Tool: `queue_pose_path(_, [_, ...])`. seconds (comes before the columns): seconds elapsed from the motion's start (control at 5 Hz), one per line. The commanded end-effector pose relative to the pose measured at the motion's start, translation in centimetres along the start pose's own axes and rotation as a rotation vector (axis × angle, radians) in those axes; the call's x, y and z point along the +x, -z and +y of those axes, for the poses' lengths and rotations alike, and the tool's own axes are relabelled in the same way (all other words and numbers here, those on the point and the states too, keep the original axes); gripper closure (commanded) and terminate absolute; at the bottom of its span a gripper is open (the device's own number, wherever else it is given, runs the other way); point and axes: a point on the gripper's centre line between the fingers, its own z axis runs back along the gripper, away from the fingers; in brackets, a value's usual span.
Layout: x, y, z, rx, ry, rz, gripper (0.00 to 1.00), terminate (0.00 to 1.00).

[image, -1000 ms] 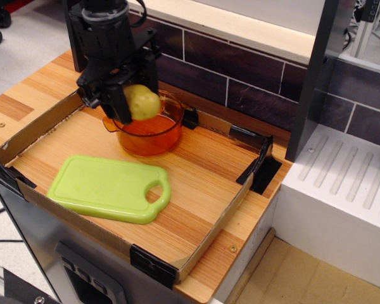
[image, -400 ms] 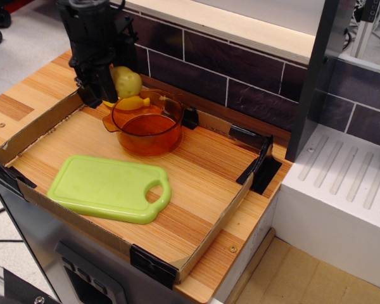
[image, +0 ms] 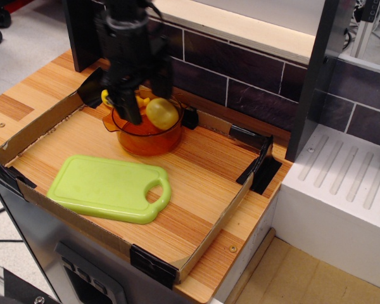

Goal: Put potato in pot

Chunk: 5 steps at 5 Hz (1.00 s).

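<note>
The small yellow oval toy potato (image: 162,113) sits low inside the round see-through orange plastic pot (image: 147,134), near its right rim. The black gripper (image: 135,106) hangs right over it. Its jaws have let go.

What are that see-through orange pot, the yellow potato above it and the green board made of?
The round translucent orange pot looks like glossy plastic, since the wood shows through its wall. The small yellow oval potato seems to be smooth moulded plastic with a slight sheen, likely a toy. The light green cutting board looks like matte plastic: even colour, rounded edges, a moulded handle hole.
</note>
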Motion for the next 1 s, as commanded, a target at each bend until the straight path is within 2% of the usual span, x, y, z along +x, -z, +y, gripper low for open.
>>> queue_pose_path(0.0, [0.5, -6.2, -0.6, -0.124, -0.036, -0.059, 0.0, 0.0])
queue_pose_path(0.2, [0.4, -10.3, 0.0, -0.11, -0.002, -0.018, 0.0, 0.0])
queue_pose_path(0.4, [-0.2, -11.1, 0.7, -0.071, 0.062, -0.027, 0.0, 0.0])
queue_pose_path(0.6, [-0.2, -11.1, 0.7, -0.071, 0.062, -0.027, 0.0, 0.0])
queue_pose_path(0.8, [-0.2, -11.1, 0.7, -0.071, 0.062, -0.027, 0.0, 1.0])
